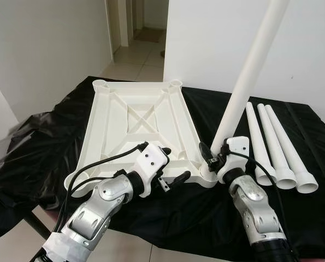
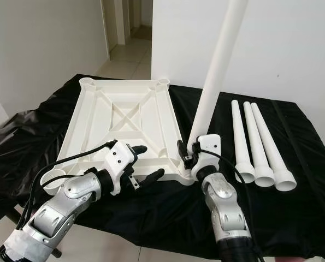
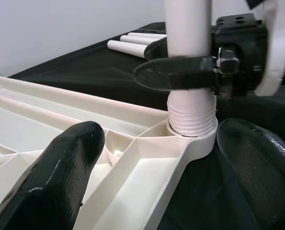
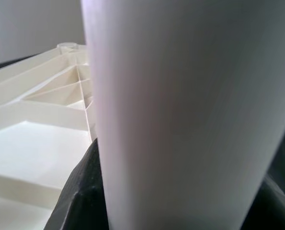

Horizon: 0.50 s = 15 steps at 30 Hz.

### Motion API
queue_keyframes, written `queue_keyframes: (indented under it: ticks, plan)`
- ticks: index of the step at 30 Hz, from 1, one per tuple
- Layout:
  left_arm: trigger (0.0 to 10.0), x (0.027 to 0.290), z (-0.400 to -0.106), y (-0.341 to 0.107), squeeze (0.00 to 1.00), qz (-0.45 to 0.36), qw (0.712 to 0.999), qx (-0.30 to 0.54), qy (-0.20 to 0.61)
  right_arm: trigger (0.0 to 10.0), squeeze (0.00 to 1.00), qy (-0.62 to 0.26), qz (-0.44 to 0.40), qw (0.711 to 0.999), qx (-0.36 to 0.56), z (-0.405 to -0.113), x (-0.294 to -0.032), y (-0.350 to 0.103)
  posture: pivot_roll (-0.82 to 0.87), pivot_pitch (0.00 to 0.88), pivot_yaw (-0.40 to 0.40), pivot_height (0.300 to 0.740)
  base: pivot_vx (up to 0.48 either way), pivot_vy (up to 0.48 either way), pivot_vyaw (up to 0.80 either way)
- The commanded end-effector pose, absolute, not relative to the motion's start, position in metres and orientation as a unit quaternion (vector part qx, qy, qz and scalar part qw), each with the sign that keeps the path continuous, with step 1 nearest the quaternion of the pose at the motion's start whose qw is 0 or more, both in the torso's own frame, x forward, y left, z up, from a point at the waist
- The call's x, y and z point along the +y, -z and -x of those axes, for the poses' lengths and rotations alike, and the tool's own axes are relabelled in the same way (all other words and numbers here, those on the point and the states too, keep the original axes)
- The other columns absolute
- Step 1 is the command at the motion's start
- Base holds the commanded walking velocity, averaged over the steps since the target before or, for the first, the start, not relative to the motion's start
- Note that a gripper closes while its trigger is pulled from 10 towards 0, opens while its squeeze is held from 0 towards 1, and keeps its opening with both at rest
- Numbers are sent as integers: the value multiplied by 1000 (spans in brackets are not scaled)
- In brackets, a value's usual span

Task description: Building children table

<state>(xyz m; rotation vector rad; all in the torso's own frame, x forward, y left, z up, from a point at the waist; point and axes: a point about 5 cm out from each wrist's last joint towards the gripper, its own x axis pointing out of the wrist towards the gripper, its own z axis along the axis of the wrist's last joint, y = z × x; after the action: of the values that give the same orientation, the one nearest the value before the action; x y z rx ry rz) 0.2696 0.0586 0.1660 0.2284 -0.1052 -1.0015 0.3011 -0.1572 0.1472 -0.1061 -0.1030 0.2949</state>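
1. Where the upright table leg (image 1: 244, 82) rises from the near right corner socket (image 1: 208, 177) of the upturned white tabletop (image 1: 135, 123), its upper end is cut off by the frame edge in both eye views.
2. The right gripper (image 1: 212, 155) has its fingers pinched on that leg just above the threaded end, which sits in the socket; in the right wrist view the leg blocks nearly everything, with tabletop ribs visible beside it.
3. The left gripper (image 1: 173, 164) hovers at the tabletop's near edge beside the socket, fingers (image 3: 61, 167) spread and gripping nothing.
4. Three more legs (image 1: 274, 147) lie side by side on the black cloth (image 1: 42, 147) over the bench, right of the tabletop and apart from it.
5. A near left corner socket (image 2: 53, 179) is partly hidden behind the left arm.
6. Beyond the bench, a tiled hallway (image 1: 137, 49) opens between white walls.
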Motion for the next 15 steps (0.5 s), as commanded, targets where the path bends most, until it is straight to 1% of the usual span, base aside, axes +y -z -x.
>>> queue_keyframes:
  ticks: [1, 4, 5, 15]
  plan:
    - [10000, 59, -267, -169, 0, -114, 858, -49, 499, 10000, 0, -159, 79, 984, -8, -292, -158, -124, 23, 26, -4, 740, 0, 0, 0]
    - [10000, 59, -267, -169, 0, -113, 858, -49, 499, 10000, 0, -169, 87, 982, -16, -288, -157, -124, 23, 34, -3, 740, 0, 0, 0]
    - [10000, 60, -267, -169, 0, -112, 859, -49, 498, 10000, 0, -185, 95, 978, -26, -283, -156, -123, 21, 38, 0, 740, 0, 0, 0]
    - [10000, 61, -268, -171, 0, -111, 858, -49, 499, 10000, 0, -202, 104, 973, -45, -277, -156, -124, 18, 46, 10, 740, 0, 0, 0]
